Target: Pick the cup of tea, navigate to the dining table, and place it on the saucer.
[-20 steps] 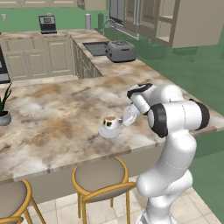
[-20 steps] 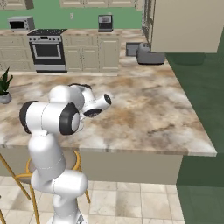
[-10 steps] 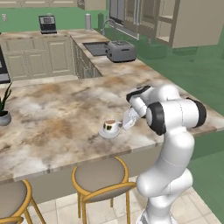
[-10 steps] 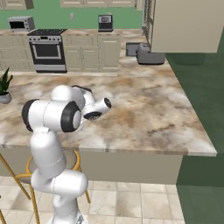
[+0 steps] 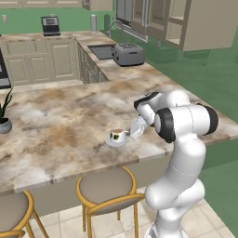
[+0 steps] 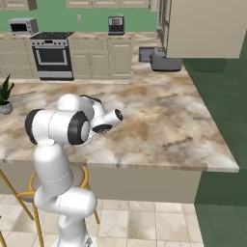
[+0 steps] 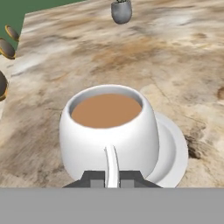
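Note:
The white cup of tea [image 5: 117,135] stands on the small saucer [image 5: 115,142] near the front edge of the marbled dining table [image 5: 56,125]. My gripper [image 5: 133,133] reaches it from the right, just above the tabletop. In the hand view the cup of tea [image 7: 109,127] shows brown tea inside and sits toward the left of the saucer [image 7: 174,148]. My gripper [image 7: 112,178] is shut on the cup's thin handle. In the right base view my arm covers the cup and saucer on the dining table [image 6: 169,125].
A potted plant [image 5: 4,123] stands at the table's far left. Two round stools [image 5: 104,186] [image 5: 11,211] are tucked under the front edge. A toaster [image 5: 128,54] and a sink lie on the cream counter behind. A stove [image 6: 50,55] stands against the back wall.
The cup has sunk slightly toward the saucer with my hand; the base and the rest of the scene have stayed put.

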You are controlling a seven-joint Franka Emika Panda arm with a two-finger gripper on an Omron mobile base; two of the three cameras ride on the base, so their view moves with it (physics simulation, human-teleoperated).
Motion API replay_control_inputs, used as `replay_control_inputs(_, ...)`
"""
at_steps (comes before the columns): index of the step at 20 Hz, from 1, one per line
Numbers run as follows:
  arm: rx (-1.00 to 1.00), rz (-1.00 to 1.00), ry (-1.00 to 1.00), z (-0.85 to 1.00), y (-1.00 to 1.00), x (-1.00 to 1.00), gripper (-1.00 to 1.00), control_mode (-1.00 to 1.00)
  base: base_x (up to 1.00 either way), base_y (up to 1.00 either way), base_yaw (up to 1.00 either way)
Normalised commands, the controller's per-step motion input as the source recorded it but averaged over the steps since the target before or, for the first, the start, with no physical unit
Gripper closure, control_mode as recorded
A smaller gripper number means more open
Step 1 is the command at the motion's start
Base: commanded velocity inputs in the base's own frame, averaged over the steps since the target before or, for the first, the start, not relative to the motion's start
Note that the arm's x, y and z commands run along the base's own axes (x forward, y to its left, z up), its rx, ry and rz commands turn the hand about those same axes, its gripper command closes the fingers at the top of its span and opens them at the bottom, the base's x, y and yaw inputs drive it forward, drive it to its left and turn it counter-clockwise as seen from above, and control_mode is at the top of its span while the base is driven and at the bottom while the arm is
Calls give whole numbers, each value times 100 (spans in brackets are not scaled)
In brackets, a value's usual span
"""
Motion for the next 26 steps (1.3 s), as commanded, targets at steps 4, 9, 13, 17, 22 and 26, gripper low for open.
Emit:
replay_control_inputs(4, 0, 0, 0, -2, 0, 1, 100, -100, 0, 0, 0)
replay_control_inputs(9, -3, 0, 0, -18, 0, 0, 100, -100, 0, 0, 0)
replay_control_inputs(13, -4, 0, 0, -6, 0, 0, 100, -100, 0, 0, 0)
replay_control_inputs(17, -1, 0, 0, 0, 0, 0, 100, -100, 0, 0, 0)
replay_control_inputs(22, 0, 0, 0, 0, 0, 5, 100, -100, 0, 0, 0)
replay_control_inputs(26, 0, 0, 0, 0, 3, 32, 100, -100, 0, 0, 0)
